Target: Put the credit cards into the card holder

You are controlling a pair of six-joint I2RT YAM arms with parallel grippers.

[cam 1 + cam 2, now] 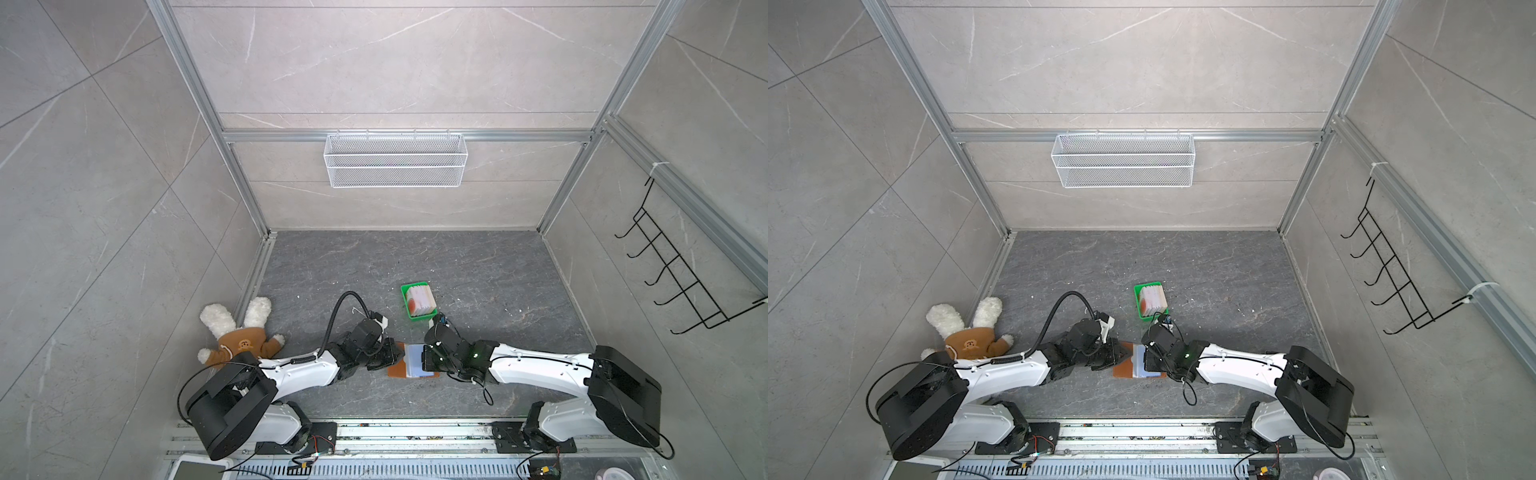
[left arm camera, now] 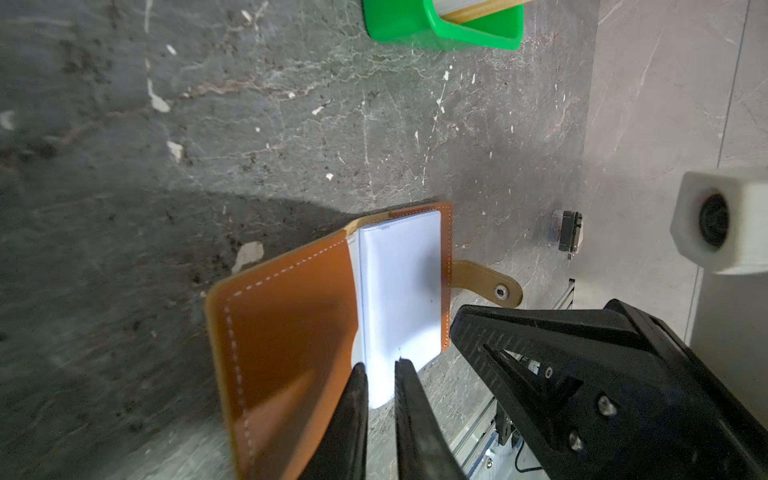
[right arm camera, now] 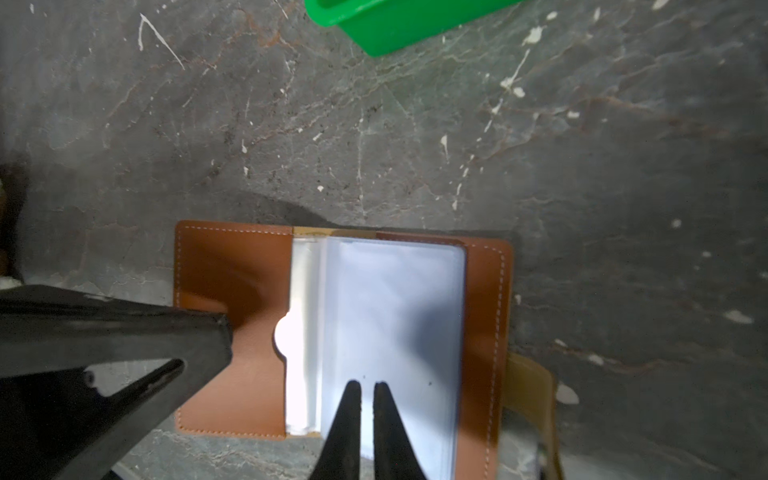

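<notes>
Currently: one card holder (image 1: 397, 370) open between left gripper (image 2: 380, 370) at 9 o'clock and right gripper (image 3: 368, 384) at 3, both nearly closed, empty; one credit cards (image 1: 420, 300) stack in one green tray (image 1: 409, 289) at 12.

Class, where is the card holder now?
In both top views the card holder lies open between the left hand and right hand, below the green tray.

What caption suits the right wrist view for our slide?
Right gripper over the open card holder's clear sleeves; left gripper at its leather flap.
</notes>
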